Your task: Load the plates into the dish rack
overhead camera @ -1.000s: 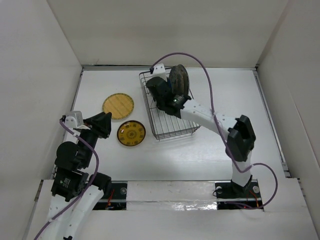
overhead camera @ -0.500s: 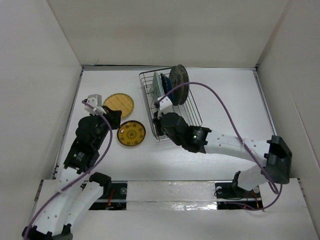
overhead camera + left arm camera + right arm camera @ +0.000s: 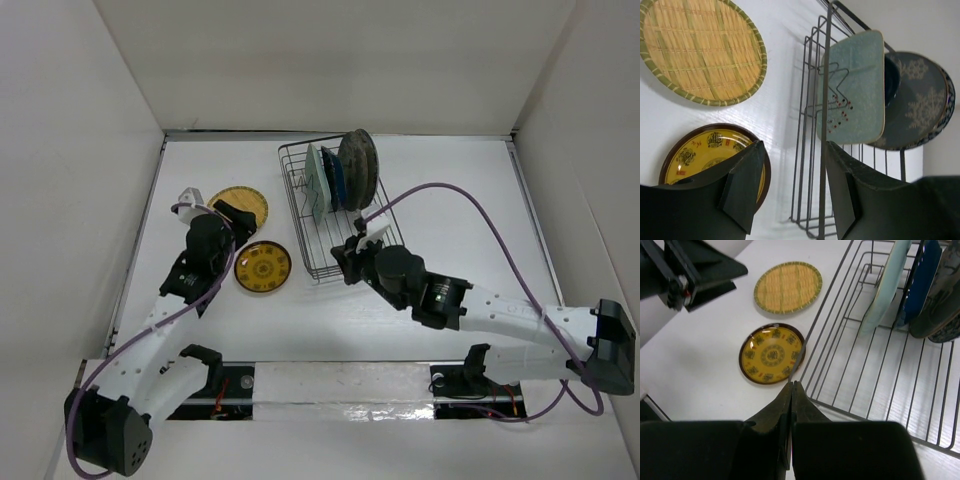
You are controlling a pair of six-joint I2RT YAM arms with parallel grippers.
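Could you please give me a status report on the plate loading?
Left gripper open, empty; right gripper shut, empty. Four plates upright in dark wire dish rack; woven yellow-tan round plate and small dark yellow-mandala plate on table. Nothing blocking them.

Soft, even light is falling from above in the top view, washing the white bench [image 3: 450,190] bright and casting only faint shadows; glare is streaking the glossy strip [image 3: 340,412] by the arm bases; in the left wrist view the left end effector [image 3: 792,190] is showing as a dark, slightly soft silhouette against a sharp dish rack [image 3: 826,100]; in the right wrist view the right end effector [image 3: 791,390] is looming black and out of focus.
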